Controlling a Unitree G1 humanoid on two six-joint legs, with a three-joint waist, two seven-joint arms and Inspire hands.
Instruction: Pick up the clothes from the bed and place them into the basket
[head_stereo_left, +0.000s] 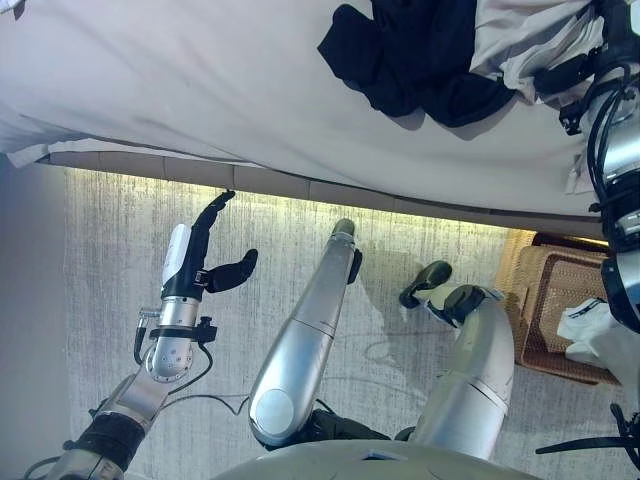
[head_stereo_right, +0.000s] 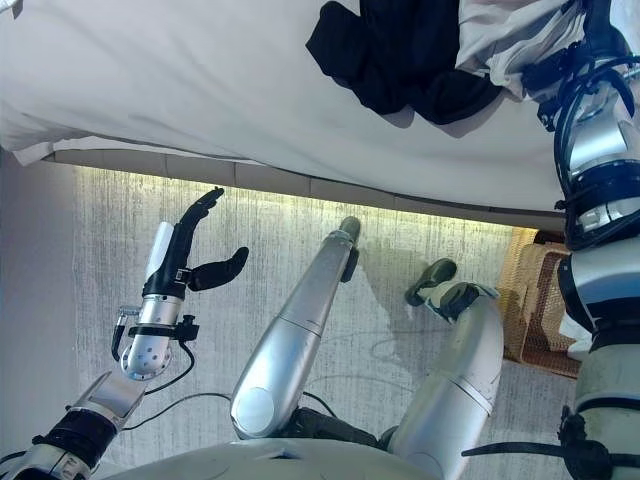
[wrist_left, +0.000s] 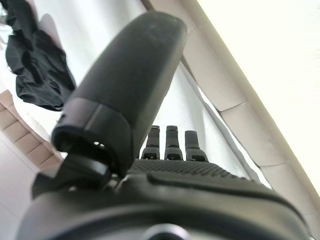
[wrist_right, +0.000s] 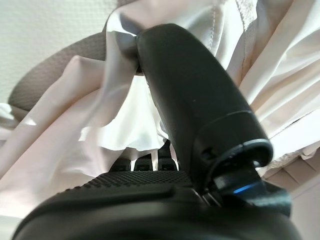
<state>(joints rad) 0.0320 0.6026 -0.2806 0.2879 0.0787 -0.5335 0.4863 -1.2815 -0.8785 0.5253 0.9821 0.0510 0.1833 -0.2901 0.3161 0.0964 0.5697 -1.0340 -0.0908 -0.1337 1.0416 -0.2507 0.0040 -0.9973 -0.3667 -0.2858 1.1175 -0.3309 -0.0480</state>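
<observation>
Left eye view: bed (head_stereo_left: 200, 90) filled the top, w/ a black top (head_stereo_left: 420, 55) lying on it near the right side. Just beside it lay a pale shirt (head_stereo_left: 525, 40). Right hand (head_stereo_left: 570, 75) was up at that shirt. Left hand (head_stereo_left: 195, 260) hung over the grey rug (head_stereo_left: 100, 300), well apart from the clothes, fingers straight, thumb out, holding nothing. Basket (head_stereo_left: 555, 300) sat on the floor at right w/ a white cloth (head_stereo_left: 590, 325) in it.

Right eye view: same scene.

Left wrist view: thumb and straight fingers (wrist_left: 167, 142), nothing in them; black top far off.

Right wrist view: thumb pressed onto pale shirt; fingers (wrist_right: 145, 162) straight over its folds.
</observation>
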